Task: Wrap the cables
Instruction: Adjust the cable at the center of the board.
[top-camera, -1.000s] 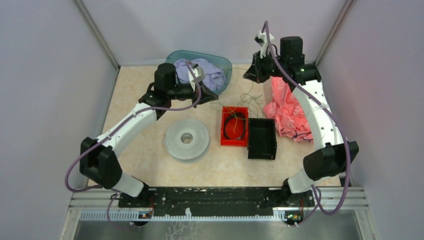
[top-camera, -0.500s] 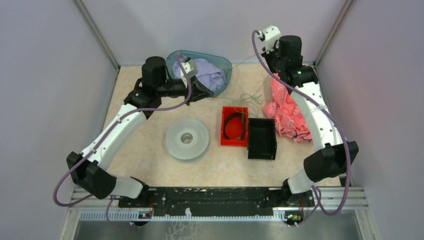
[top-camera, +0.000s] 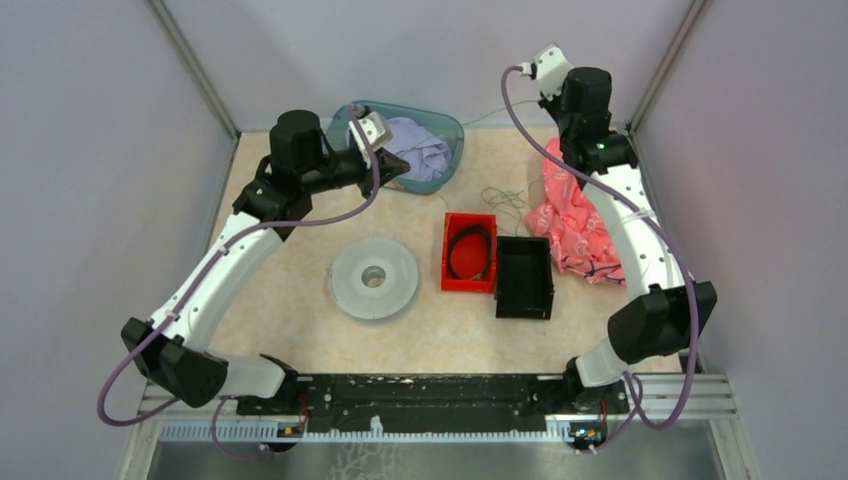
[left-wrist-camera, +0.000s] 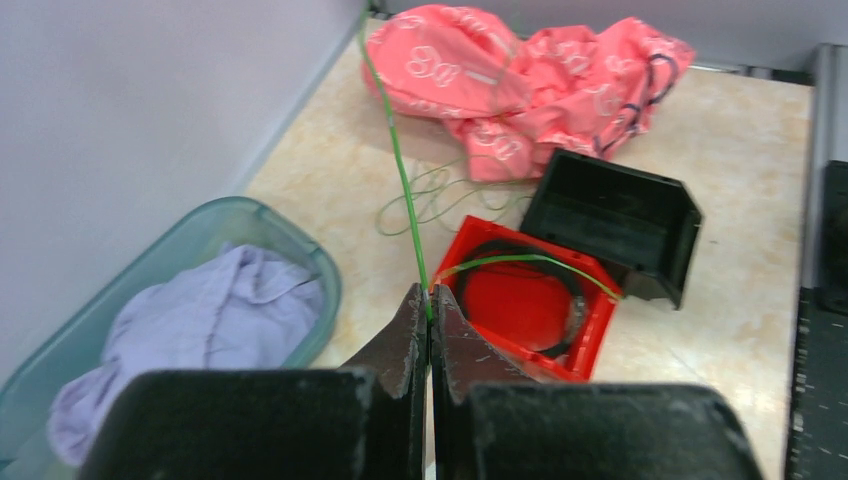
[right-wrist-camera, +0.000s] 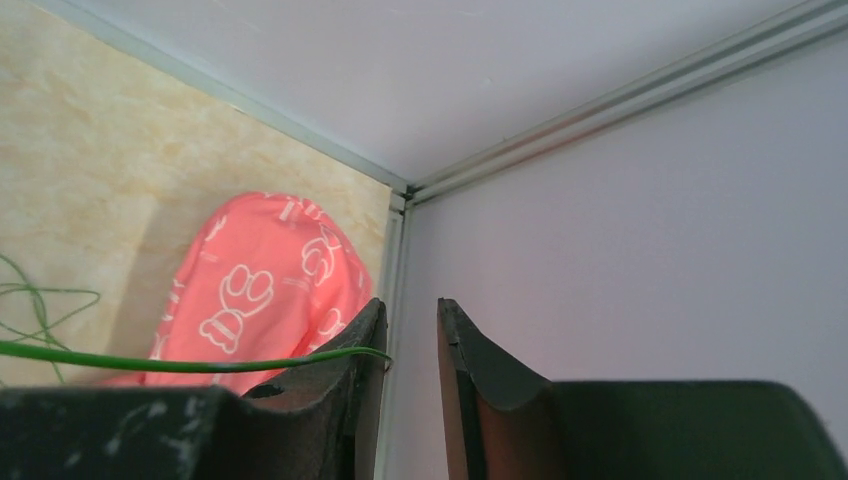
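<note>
- The cables (top-camera: 503, 200), thin green wires, lie in a loose tangle on the table (top-camera: 440, 330) between the red bin (top-camera: 470, 252) and the pink cloth (top-camera: 575, 225); one strand runs up to the left gripper (left-wrist-camera: 428, 305), which is closed on it
- The right gripper (right-wrist-camera: 412, 335) has its jaws apart; the wire end only rests against one finger and may drop away
- A pull could tighten the tangle into a knot, or catch the strand on the bin's rim

Spool (top-camera: 374, 279) is set centre-left on bench (top-camera: 430, 335). Left bin (top-camera: 447, 250) and right bin (top-camera: 525, 278) are placed side by side to its right. Tub (top-camera: 458, 140) holding cloth (top-camera: 415, 145) is set at the back, left of centre, with cables (top-camera: 503, 200) strewn behind the bins.
</note>
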